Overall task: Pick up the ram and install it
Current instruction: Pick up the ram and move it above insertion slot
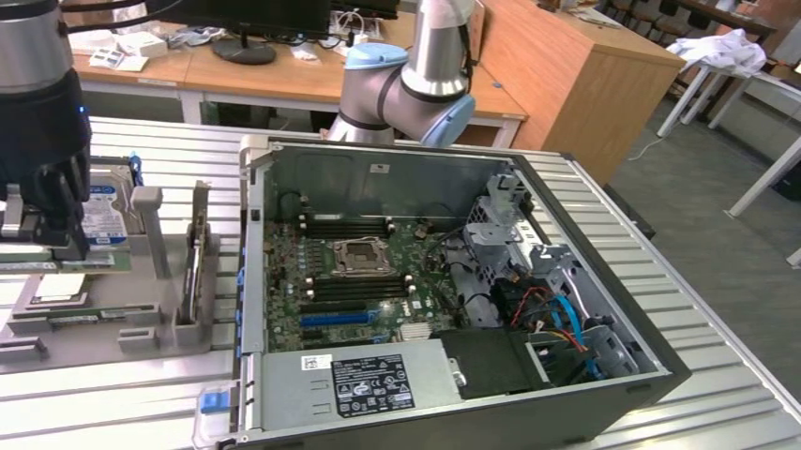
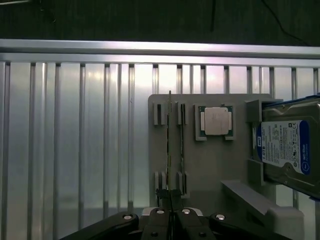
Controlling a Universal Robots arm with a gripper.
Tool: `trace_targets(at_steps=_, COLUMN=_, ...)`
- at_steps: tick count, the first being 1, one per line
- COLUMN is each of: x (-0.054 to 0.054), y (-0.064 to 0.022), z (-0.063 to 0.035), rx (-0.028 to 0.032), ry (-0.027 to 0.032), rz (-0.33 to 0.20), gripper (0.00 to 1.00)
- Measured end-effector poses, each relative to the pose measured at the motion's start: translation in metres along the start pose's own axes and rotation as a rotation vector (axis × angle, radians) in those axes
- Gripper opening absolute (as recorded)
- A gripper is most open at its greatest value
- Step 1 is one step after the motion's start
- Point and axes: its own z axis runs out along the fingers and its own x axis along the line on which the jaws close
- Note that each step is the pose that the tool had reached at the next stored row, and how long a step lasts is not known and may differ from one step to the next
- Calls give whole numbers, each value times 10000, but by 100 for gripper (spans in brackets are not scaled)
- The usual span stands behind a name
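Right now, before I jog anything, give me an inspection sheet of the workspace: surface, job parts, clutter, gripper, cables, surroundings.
Surface: ribbed aluminium table, carrying a grey holder tray and an open computer case.
Job's things: the ram is held clear of the tray's slots, and another stick stands on edge in them; the motherboard lies exposed in the case.
Clutter: a CPU chip and a blue-labelled hard drive sit on the same tray.
Gripper: shut on the ram's upper edge, low over the tray.
Cables: blue and orange cables inside the case.
Surroundings: wooden desks and the arm's base behind the case.
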Motion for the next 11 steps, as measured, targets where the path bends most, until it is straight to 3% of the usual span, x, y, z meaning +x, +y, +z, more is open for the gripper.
trace_targets(at_steps=11, x=-8, y=5, z=-183, rx=3, ry=-3, rz=58, gripper=11)
